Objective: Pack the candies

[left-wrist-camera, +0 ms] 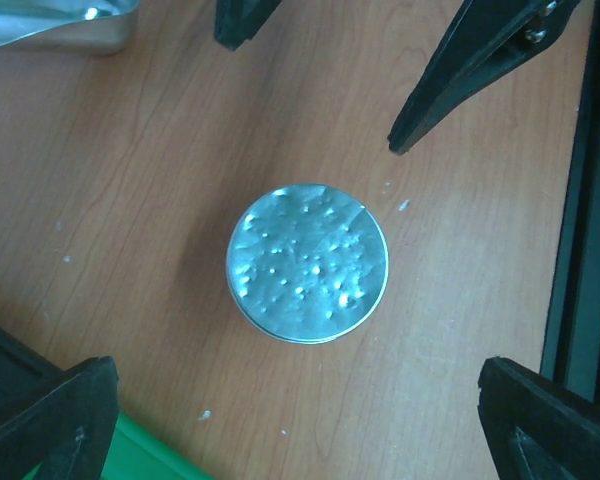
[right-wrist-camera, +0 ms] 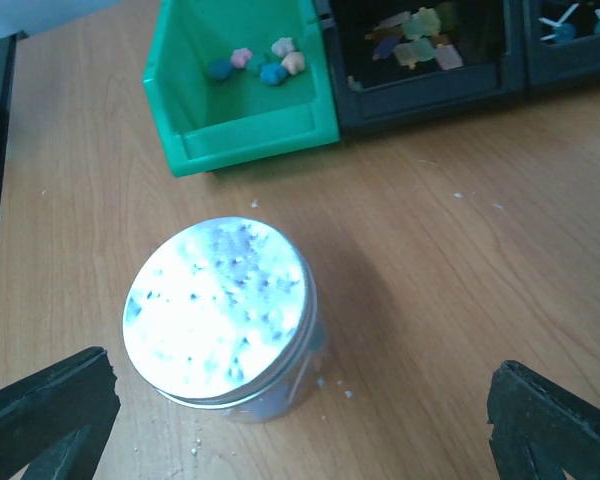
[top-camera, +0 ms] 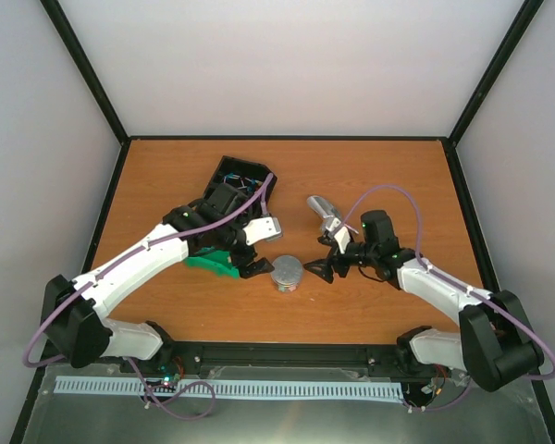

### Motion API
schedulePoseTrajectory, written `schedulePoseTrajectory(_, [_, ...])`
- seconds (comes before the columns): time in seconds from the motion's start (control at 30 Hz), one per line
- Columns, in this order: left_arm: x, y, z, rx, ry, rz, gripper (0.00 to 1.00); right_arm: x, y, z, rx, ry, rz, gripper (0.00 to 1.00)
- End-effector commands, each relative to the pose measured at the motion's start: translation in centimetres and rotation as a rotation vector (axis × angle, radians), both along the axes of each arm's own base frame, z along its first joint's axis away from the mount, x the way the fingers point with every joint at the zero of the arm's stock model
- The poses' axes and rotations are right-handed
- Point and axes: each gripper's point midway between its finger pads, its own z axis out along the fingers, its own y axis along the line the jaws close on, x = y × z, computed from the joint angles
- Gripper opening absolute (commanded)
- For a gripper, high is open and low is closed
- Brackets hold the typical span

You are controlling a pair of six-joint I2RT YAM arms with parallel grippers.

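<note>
Flanking the tin (top-camera: pixel 288 274) from either side, the left fingers (left-wrist-camera: pixel 50 420) and right fingers (right-wrist-camera: pixel 560 420) are spread wide and grasp nothing. The tin stands between them on the worktop (top-camera: pixel 379 176) and touches neither pair. Its lid (left-wrist-camera: pixel 307 262) is on and looks seated flat. That could mean the opening step or the very end of the job. Since candies (right-wrist-camera: pixel 255 62) lie loose in the green bin (right-wrist-camera: pixel 240 140), I judge the opening step likelier, though the lid hides whatever the tin holds.

The next move calls for getting the lid off. One pair of fingers should steady the tin's wall while the other closes on the lid's rim and frees it. Whether the lid lifts or twists off I cannot tell. The grip needs to be centred and low enough to catch the rim. A push from one side alone would probably slide the tin across the smooth wood.

The candies are a handful of tiny lumpy pieces, roughly star-like, in blue, pink and pale cream. They lie clustered toward the back of the green bin, each far smaller than the lid. The bin sits near the tin on the left arm's side, next to a black tray (right-wrist-camera: pixel 430 90) of other bits. The lid is dull silver, dimpled all over, and glares white in the right wrist view. Being so small and loose, the candies would likely tip out more readily than they would pinch.
</note>
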Motion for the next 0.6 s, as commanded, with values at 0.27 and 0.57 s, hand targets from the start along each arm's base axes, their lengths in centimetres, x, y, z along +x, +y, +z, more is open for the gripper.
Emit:
schedulePoseTrajectory(0.27, [-1.0,-0.9,-2.6,-0.030,0.055,-0.112,0.66,0.8,2.3,0.4,0.009,-0.041,0.038,0.98])
schedulePoseTrajectory(0.57, [0.8,-2.8,-4.3,-0.031,0.004,-0.172,0.37,0.7,2.8,-0.5,0.031,0.016,0.053,0.64])
